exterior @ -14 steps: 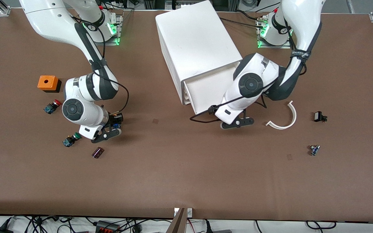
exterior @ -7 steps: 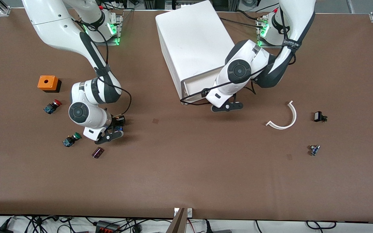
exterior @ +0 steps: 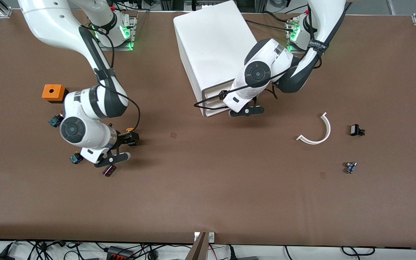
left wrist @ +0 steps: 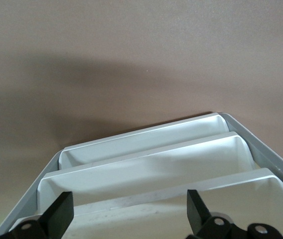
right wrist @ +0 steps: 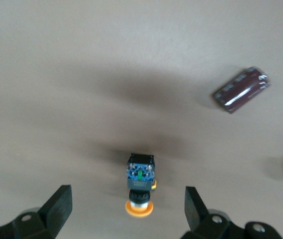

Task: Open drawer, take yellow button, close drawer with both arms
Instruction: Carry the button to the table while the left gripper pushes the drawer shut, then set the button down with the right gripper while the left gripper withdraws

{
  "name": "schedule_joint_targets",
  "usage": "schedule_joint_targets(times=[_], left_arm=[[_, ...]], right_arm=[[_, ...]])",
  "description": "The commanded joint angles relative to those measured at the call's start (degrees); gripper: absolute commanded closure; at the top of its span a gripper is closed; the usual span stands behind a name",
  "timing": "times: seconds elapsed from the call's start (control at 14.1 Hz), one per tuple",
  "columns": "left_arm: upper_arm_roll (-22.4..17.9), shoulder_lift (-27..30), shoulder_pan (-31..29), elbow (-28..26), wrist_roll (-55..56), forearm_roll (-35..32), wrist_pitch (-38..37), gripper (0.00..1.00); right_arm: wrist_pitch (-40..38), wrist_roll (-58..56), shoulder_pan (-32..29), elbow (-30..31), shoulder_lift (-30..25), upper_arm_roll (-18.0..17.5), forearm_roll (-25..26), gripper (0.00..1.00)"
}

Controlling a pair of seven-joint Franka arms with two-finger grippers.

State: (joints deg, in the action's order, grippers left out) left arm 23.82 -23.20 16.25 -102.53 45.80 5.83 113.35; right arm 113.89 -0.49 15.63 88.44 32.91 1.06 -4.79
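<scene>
Cabinet (exterior: 217, 50): white, boxy, on the table (exterior: 208, 195) between the two arm bases. Its front faces the front camera at a slant.

Drawer (left wrist: 181, 206): the highest of four white drawers. In the front view it sits nearly flush with the cabinet front. The left wrist view shows its front edge together with the edges of two lower drawers (left wrist: 146, 167).

Left end effector (exterior: 246, 111): hangs directly in front of the drawer fronts. Fingers spread wide, holding nothing; both fingertips (left wrist: 62, 211) show in the left wrist view, apart, over the top drawer's edge.

Button (exterior: 130, 130): yellow-orange cap, black neck, blue base. Lies on its side on the bare table toward the right arm's end, clear of the cabinet. In the right wrist view the button (right wrist: 140, 186) lies between the fingers without touching either.

Right end effector (exterior: 120, 147): well above the table, above the button. Fingers spread, gripping nothing.

Other items, right arm's end: orange box (exterior: 53, 92) with a round hole on top; a small dark maroon cylinder (exterior: 109, 170) just nearer the front camera than the right end effector; a blue-based part (exterior: 75, 158) beside the right wrist.

Other items, left arm's end: curved white strip (exterior: 318, 131); small black part (exterior: 356, 130); small blue-and-metal part (exterior: 350, 167).
</scene>
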Motion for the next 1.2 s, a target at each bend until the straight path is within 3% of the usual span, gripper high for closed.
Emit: schedule_joint_targets(times=[0.0, 0.35, 0.5, 0.85, 0.99, 1.13], left_arm=[[1.40, 2.46, -1.22, -1.62, 0.17, 1.38, -2.42, 0.00], [1.23, 3.25, -1.40, -0.75, -0.71, 1.21, -4.37, 0.00], [0.70, 2.99, -2.63, 2.14, -0.89, 0.07, -4.46, 0.00], [0.52, 2.90, -10.61, 8.47, -3.33, -13.19, -5.24, 0.00], [0.44, 3.08, -14.39, 11.81, -12.44, -14.52, -9.88, 0.00], [0.52, 3.43, -18.60, 16.55, -19.31, -14.61, -17.51, 0.00]], right_arm=[[-7.95, 4.09, -0.60, -6.51, -1.70, 0.51, -0.13, 0.00], [-13.51, 4.63, -0.68, -8.81, -8.73, 3.94, -0.04, 0.00], [-14.04, 4.27, -0.77, -8.90, -10.85, 6.48, -0.13, 0.00], [-17.11, 4.10, -0.77, -12.67, -12.35, 10.27, -0.48, 0.00], [-20.01, 3.92, -1.56, -14.25, -12.35, 11.94, -0.57, 0.00], [-20.98, 3.92, -4.18, -15.93, -12.52, 10.90, -0.57, 0.00]])
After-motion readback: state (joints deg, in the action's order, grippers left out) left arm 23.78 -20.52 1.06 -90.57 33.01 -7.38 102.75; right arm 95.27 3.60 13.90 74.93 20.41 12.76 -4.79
